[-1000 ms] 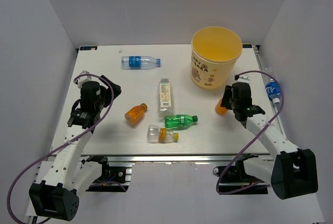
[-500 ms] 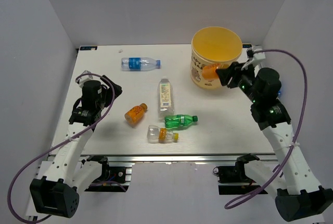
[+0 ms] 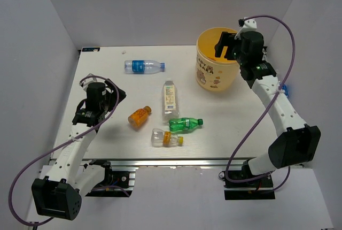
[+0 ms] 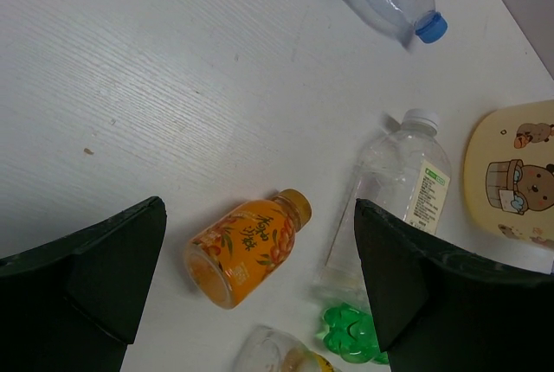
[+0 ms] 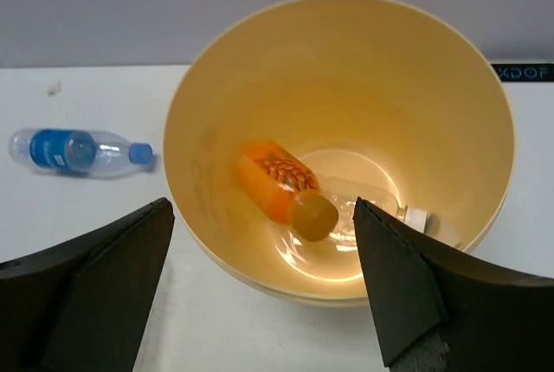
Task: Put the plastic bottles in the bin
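The pale-yellow bin (image 3: 212, 78) stands at the back right. My right gripper (image 3: 224, 46) hangs open over it, holding nothing. Inside the bin (image 5: 204, 99) a short orange bottle (image 5: 279, 183) lies tilted on a clear bottle (image 5: 391, 205). My left gripper (image 3: 115, 97) is open and empty above the table, left of another orange bottle (image 3: 139, 116) (image 4: 247, 246). Lying on the table are a clear bottle with a pale label (image 3: 170, 97) (image 4: 400, 183), a green bottle (image 3: 185, 124), a small clear bottle (image 3: 165, 138) and a blue-labelled bottle (image 3: 143, 64) (image 5: 74, 150).
Another blue-labelled bottle (image 3: 281, 91) lies at the table's right edge, behind the right arm. Grey walls close in the table on the left, back and right. The arms' cables loop beside each arm.
My right gripper rose from the table with the orange bottle, swung over the bin and opened; the bottle now sits inside the bin. The left arm barely moved.
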Robot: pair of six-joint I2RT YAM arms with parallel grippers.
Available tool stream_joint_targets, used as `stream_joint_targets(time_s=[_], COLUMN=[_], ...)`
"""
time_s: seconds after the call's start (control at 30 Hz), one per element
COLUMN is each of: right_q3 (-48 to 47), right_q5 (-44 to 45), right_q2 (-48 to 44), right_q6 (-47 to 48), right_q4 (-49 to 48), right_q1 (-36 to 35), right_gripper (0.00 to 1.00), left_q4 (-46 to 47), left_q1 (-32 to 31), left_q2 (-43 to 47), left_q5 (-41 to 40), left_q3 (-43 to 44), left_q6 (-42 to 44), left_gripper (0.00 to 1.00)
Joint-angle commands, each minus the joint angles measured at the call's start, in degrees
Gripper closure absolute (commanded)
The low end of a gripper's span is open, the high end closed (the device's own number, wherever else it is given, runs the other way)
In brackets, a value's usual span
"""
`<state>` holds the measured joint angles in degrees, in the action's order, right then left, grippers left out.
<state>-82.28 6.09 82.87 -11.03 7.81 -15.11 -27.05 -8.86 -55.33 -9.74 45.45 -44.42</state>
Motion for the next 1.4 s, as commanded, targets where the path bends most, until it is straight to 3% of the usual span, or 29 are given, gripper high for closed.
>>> stream_joint_targets(time_s=[0.0, 0.17, 0.33, 0.5, 0.63, 0.77, 1.13, 1.37], right_q3=[-3.6, -0.3, 6.3, 12.2, 18.6, 21.1, 33.6, 36.7], right_q5=[-0.7, -5.2, -19.1, -27.8, -25.3, -21.7, -13.5, -14.9], right_q2=[-2.4, -6.4, -13.5, -16.3, -13.4, -6.0, 6.4, 4.3], right_q6=[2.1, 3.6, 12.7, 24.5, 34.9, 33.2, 28.9, 27.4], right_q4=[1.5, 1.0, 1.1, 9.5, 15.8, 17.2, 0.2, -2.6], right_q1=[0.0, -0.1, -2.9, -13.3, -22.9, -28.9, -31.0, -31.1], right_gripper=[0.11, 0.11, 0.11, 0.11, 0.11, 0.11, 0.11, 0.20], left_q4=[-0.7, -0.5, -0.3, -0.1, -1.0, -2.5, -4.0, -4.1], left_q1=[0.0, -0.1, -0.1, -0.1, 0.0, -0.1, -0.1, 0.0], left_q2=[0.2, -0.7, -1.7, -2.3, -2.6, -2.0, -1.3, 0.2], left_q5=[-1.0, -0.5, 0.2, 1.6, 2.4, 2.3, 1.2, 0.9], left_q3=[1.4, 1.6, 1.6, 1.7, 2.0, 2.0, 1.9, 1.2], left_q6=[0.3, 0.4, 0.5, 0.3, 0.3, 0.3, 0.8, 0.7], left_gripper=[0.02, 0.02, 0.02, 0.02, 0.02, 0.02, 0.02, 0.02])
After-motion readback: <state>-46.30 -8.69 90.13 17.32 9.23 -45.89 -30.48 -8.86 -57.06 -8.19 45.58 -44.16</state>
